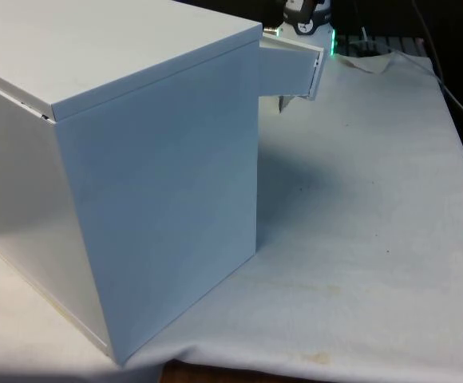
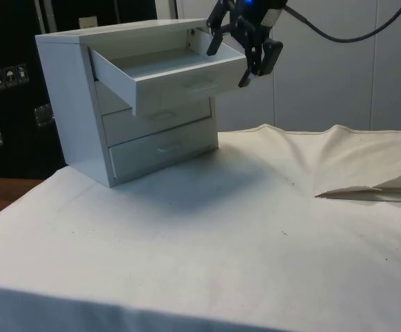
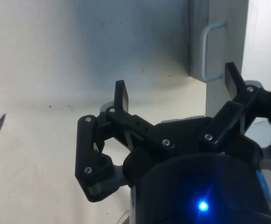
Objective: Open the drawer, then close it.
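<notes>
A: Side view: top drawer (image 2: 169,75) stands pulled out of the chest (image 2: 110,104); gripper (image 2: 245,52) hovers beside its front, fingers spread, holding nothing.

B: Stiff, light (probably metal). Push the front near the handle (image 3: 209,51).

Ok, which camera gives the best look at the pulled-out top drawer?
The side view: the white top drawer faces it, showing its front, handle and inside, with the open black tool close beside it. The front view catches just its end; the wrist view, a handle.
</notes>
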Tool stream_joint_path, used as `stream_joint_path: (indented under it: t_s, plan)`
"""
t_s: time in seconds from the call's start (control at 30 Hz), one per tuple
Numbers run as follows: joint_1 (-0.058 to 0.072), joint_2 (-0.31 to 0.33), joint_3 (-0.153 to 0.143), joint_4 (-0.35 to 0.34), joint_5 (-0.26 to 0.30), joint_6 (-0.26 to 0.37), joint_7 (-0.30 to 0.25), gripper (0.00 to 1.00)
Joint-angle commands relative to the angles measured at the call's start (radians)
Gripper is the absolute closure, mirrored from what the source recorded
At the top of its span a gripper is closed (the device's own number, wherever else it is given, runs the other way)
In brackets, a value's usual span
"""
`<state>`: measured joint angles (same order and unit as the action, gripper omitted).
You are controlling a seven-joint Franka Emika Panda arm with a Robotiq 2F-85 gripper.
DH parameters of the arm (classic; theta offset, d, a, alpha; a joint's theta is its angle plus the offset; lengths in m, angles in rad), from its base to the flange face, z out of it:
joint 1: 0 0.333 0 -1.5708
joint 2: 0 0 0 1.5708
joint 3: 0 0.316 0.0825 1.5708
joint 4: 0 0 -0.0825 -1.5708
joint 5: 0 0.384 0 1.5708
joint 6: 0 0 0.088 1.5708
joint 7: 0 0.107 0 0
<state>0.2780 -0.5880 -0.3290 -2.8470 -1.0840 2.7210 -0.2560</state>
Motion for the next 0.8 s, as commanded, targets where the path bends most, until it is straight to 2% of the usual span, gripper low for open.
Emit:
stream_joint_path:
  t_s: [0.0,0.5,0.77]
  plan:
    - [-0.001,-0.003,0.002,-0.001,-0.002,-0.001,0.003,0.0]
    - [0.001,0.005,0.0,-0.005,0.0,0.0,0.0,0.0]
    - [0.001,0.058,-0.005,-0.001,-0.007,0.026,-0.005,0.0]
